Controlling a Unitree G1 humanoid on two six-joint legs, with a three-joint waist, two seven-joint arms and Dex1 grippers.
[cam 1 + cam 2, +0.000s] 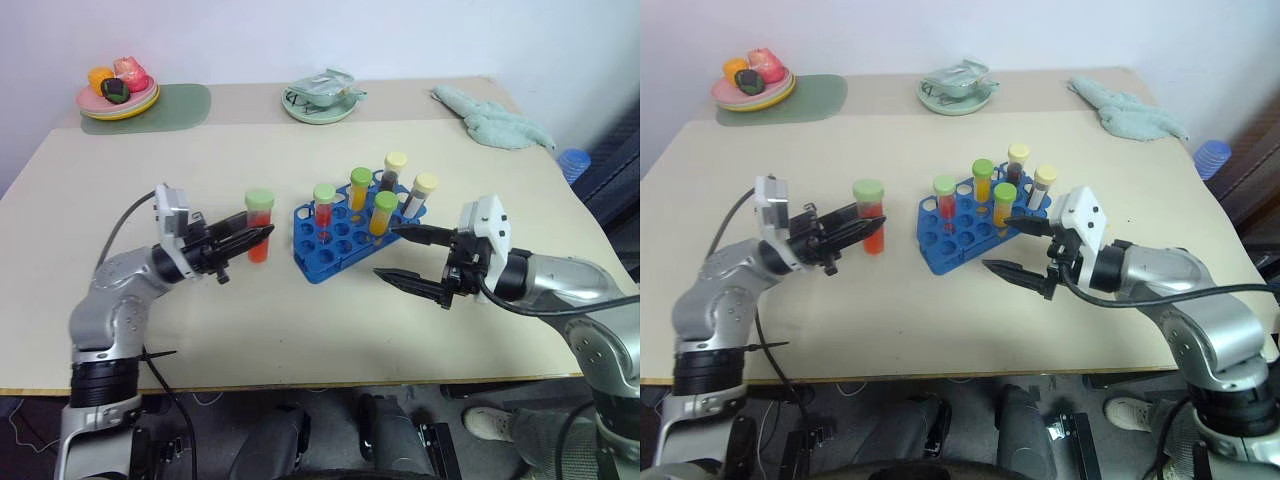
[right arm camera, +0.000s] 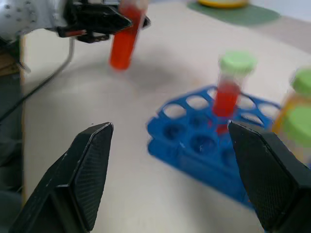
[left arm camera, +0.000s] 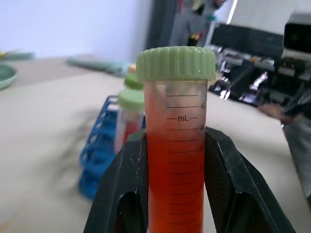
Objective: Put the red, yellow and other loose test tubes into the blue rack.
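My left gripper (image 1: 262, 238) is shut on a red test tube (image 1: 259, 232) with a green cap, held upright just left of the blue rack (image 1: 322, 258). In the left wrist view its black fingers (image 3: 121, 194) clamp this tube (image 3: 177, 160) on both sides. Several capped tubes stand in the rack: a red one (image 1: 324, 208), two yellow ones with green caps (image 1: 383, 215) and two dark ones with yellow caps (image 1: 421, 194). At the rack's right end my right gripper (image 1: 386, 251) hangs open and empty, pointing at it. Its fingers (image 2: 87, 170) frame the rack (image 2: 194, 145).
Along the table's far edge are a plate of toy food (image 1: 118, 95) on a green mat (image 1: 175, 105), a green bowl (image 1: 320, 103) holding a packet and a crumpled green cloth (image 1: 495, 120). A stack of blue cups (image 1: 572, 162) stands beyond the right edge.
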